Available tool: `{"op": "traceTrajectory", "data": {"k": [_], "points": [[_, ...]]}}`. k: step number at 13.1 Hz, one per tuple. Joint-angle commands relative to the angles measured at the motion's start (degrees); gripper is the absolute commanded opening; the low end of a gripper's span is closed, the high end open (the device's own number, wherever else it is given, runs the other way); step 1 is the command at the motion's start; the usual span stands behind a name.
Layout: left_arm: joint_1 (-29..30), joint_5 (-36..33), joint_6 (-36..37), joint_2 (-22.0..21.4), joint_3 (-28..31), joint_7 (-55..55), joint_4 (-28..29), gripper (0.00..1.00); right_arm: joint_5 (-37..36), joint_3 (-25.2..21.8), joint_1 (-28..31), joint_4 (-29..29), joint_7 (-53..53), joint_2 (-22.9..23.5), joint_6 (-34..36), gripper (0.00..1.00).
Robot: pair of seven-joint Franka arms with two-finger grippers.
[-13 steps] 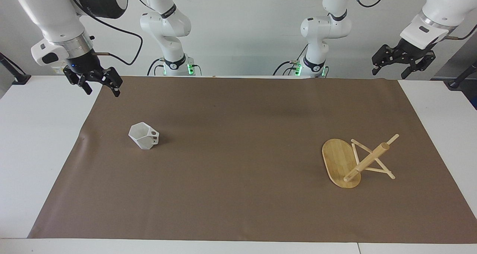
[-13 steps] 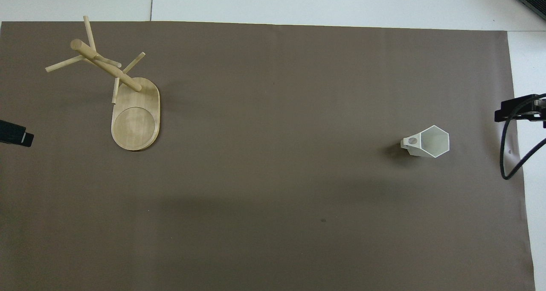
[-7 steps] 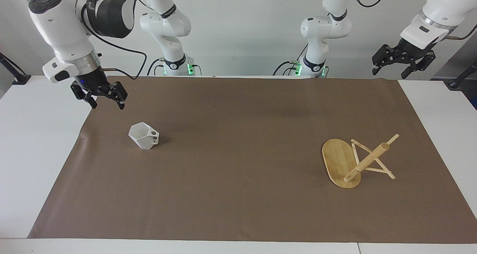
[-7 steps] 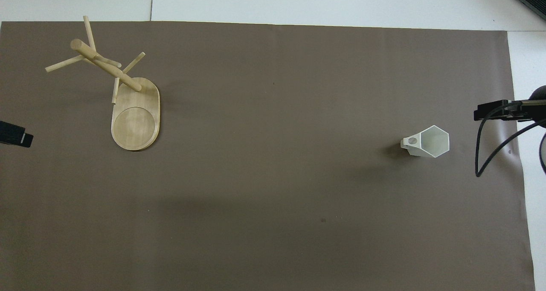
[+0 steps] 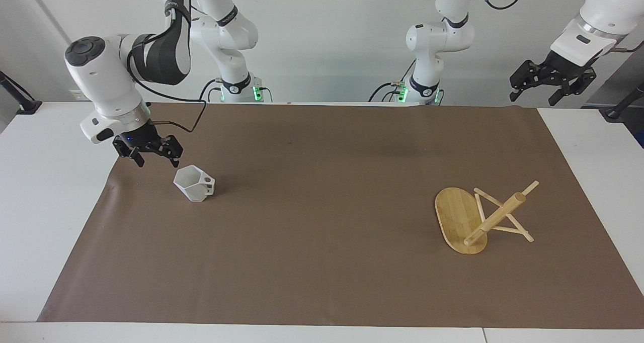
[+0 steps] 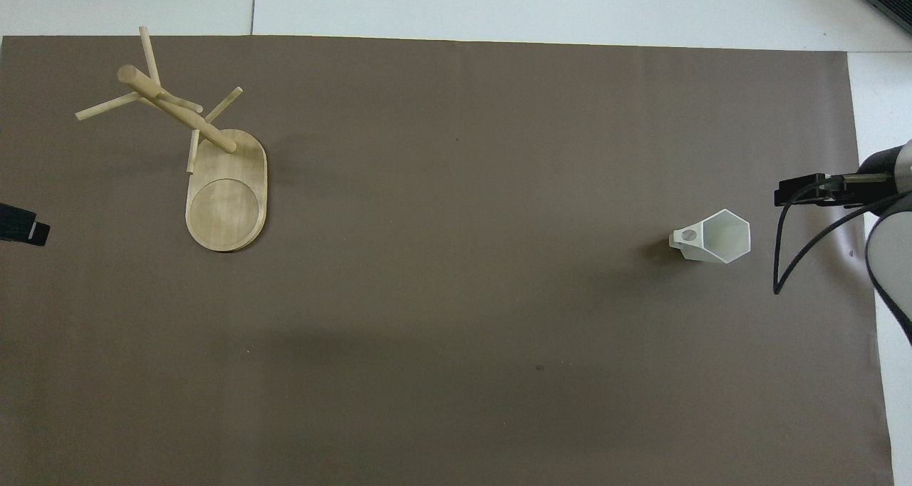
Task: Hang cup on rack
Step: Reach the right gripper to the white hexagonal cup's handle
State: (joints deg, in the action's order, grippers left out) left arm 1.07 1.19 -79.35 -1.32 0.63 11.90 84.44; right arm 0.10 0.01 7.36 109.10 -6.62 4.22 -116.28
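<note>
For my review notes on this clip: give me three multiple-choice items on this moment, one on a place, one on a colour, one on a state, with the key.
1. Where does the cup stand?
A. On the brown mat, toward the right arm's end
B. On the rack's base
C. On the bare white table

2. What colour is the cup?
A. Blue
B. White
C. Black

3. How is the right gripper?
A. Shut on the cup
B. Shut on a peg
C. Open, holding nothing

Key:
1 A, it sits on the mat, with the rack at the other end.
2 B, its faceted sides are plain white.
3 C, its fingers stand apart in the air beside the cup.
</note>
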Motion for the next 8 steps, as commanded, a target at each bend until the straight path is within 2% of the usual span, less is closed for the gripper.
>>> {"op": "traceTrajectory", "data": {"k": [1,8], "points": [[0.0,-1.1,-1.4,-1.2,-0.1,0.5,1.5,1.00,1.0,0.4,1.0,2.9,-2.3,-0.3,-3.3,1.00],[0.0,-1.1,-0.9,-1.3,-0.1,0.2,1.6,1.00,1.0,0.4,1.1,6.6,-2.1,1.1,-6.2,1.00]]}}
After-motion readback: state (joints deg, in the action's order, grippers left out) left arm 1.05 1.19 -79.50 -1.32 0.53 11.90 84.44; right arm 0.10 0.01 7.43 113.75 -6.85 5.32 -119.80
